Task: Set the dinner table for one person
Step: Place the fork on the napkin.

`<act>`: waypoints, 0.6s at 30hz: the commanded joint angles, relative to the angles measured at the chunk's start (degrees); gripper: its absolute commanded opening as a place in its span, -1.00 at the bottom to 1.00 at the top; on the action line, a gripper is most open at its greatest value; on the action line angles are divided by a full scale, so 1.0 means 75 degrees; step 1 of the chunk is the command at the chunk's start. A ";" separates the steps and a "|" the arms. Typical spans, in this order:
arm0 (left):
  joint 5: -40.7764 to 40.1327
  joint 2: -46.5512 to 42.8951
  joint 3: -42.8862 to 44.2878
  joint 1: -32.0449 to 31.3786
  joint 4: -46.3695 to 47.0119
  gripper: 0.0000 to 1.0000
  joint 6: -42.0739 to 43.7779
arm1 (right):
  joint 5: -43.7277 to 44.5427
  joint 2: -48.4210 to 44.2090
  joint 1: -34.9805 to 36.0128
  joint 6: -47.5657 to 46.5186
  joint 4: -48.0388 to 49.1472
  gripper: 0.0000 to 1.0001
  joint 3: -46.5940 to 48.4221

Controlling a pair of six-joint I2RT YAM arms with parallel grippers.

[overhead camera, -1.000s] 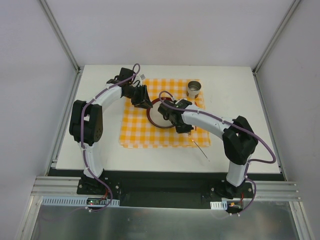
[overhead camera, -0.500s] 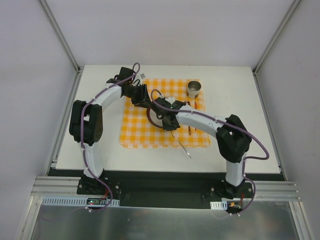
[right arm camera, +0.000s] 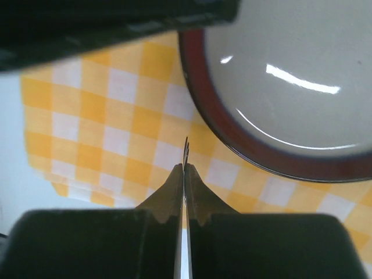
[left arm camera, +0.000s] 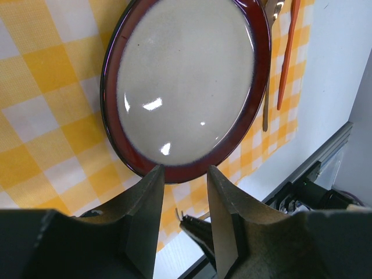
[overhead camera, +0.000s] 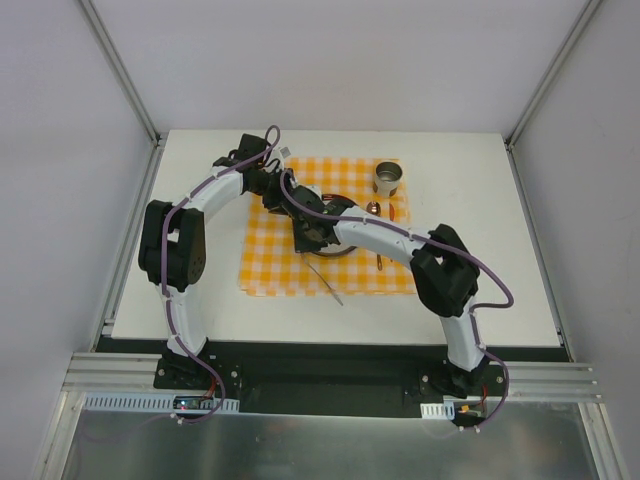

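Fork-placing step, judged. Right gripper [right arm camera: 185, 172] was clenched on fork [right arm camera: 186, 150], tines over checked cloth [right arm camera: 116, 116] just left of plate [right arm camera: 279, 58]. Left gripper [left arm camera: 181, 180] hung released above plate rim, holding nothing. Dinner table [overhead camera: 200, 300] lay white under the cloth. Next probably: lower fork flat beside plate, let go.

A large, plain white dinner table [overhead camera: 480, 170] fills the middle of the overhead view, rectangular and matte. One thing lies directly on it: an orange-and-white checked cloth [overhead camera: 265, 260], spread flat near the centre. Bare white tabletop shows on every side of the cloth, widest to the left and right.
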 commanded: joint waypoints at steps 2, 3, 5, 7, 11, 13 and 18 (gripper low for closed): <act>0.0039 -0.0136 0.0089 0.0037 -0.0092 -0.30 -0.0008 | -0.0352 0.0268 0.0068 -0.0413 0.0600 -0.98 0.0875; 0.0027 -0.0136 0.0101 0.0037 -0.0092 -0.30 0.0004 | -0.0364 0.0338 0.0056 -0.0472 0.0589 -0.98 0.1027; 0.0027 -0.0101 0.0124 0.0037 -0.0104 -0.31 0.0004 | -0.0410 0.0549 0.0033 -0.0682 0.0577 -0.98 0.1413; 0.0027 -0.0089 0.0136 0.0037 -0.0104 -0.30 0.0004 | -0.0434 0.0782 0.0021 -0.0776 0.0542 -0.98 0.1857; -0.0171 -0.0077 0.0148 0.0061 -0.0151 -0.30 -0.0031 | -0.0609 0.1205 -0.0108 -0.0975 0.0401 -0.98 0.2492; -0.0254 -0.0066 0.0159 0.0107 -0.0244 -0.29 0.0039 | -0.0738 0.1276 -0.0096 -0.1058 0.0483 -0.98 0.2551; -0.0219 -0.0007 0.0148 0.0131 -0.0326 -0.29 0.0156 | -0.0984 0.1276 -0.0096 -0.1256 0.0753 -0.43 0.2364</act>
